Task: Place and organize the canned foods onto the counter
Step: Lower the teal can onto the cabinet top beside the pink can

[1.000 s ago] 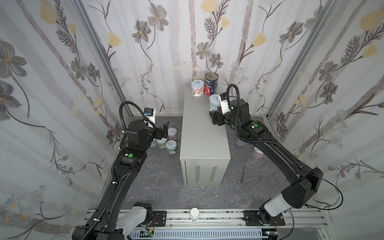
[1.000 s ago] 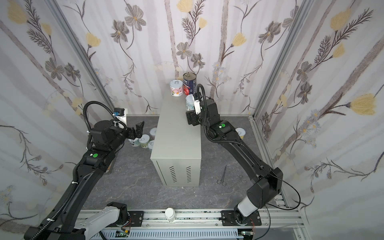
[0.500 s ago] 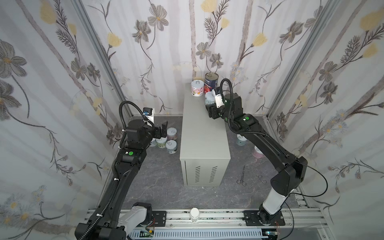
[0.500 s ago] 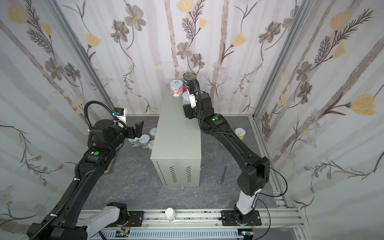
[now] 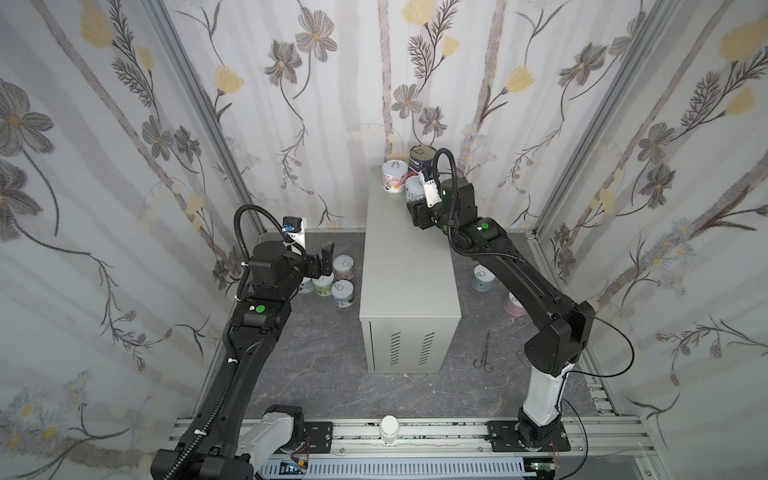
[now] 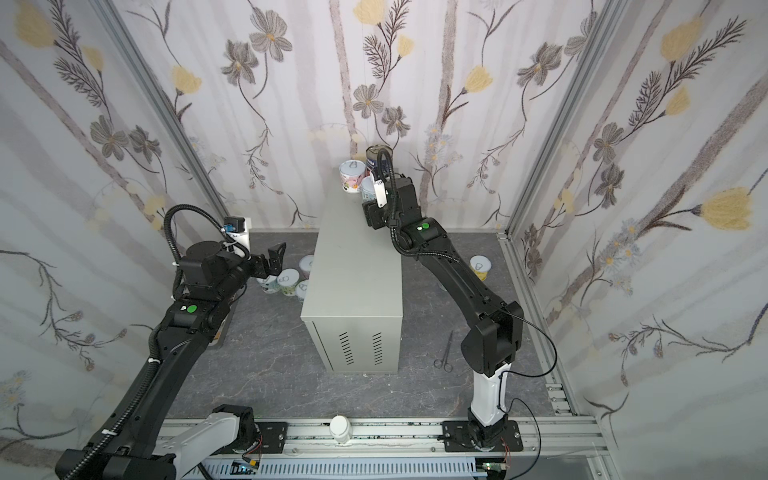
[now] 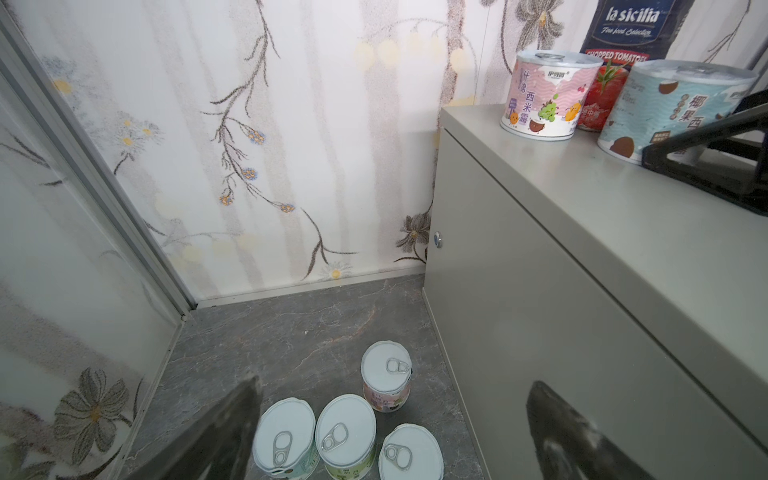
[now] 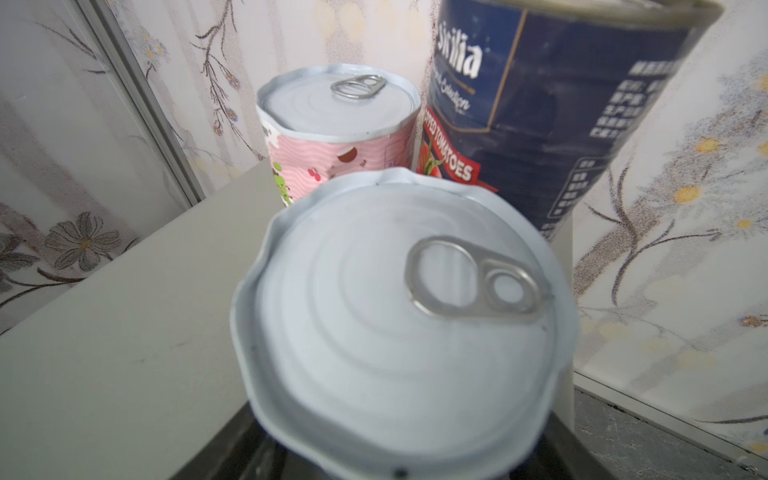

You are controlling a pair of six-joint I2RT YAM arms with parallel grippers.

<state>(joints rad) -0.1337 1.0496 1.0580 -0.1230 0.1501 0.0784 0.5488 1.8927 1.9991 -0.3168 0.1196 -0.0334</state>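
Canned foods (image 5: 343, 266) only partly up: three on the counter (image 5: 405, 257), seven in sight down on the dark marbled floor (image 5: 316, 374).

Left of centre in both top views: left gripper (image 5: 323, 261), fingers spread wide with nothing between them, hovering over four short pull-tab cans (image 7: 345, 432) standing upright, packed close, just beside the counter's side face.

Centre, toward the upper edge, at the counter's far end: pink-label can (image 5: 392, 176) and tall dark-blue chopped-tomatoes can (image 5: 419, 160) side by side near the wall (image 5: 374, 83). Teal coconut-label can (image 5: 413, 189) upright just in front of them, base apparently down on the top. Right gripper (image 5: 417, 204) reaching in from the right, fingers set close on either side of that teal can; no telling whether pressing on it or just clear.

Right of centre: three more short cans (image 5: 482, 276) on the floor, one half hidden behind the right arm (image 5: 532, 291). Scissors (image 5: 484, 353) toward the lower right, no part of the job.

Step in hand, by the look of it: setting down the third can, nearly done. Next, probably: spread the fingers and back straight out, without nudging the two close neighbours. After that, a floor pickup; for the left side, a straight drop onto one can of the cluster, fingers kept off the others.
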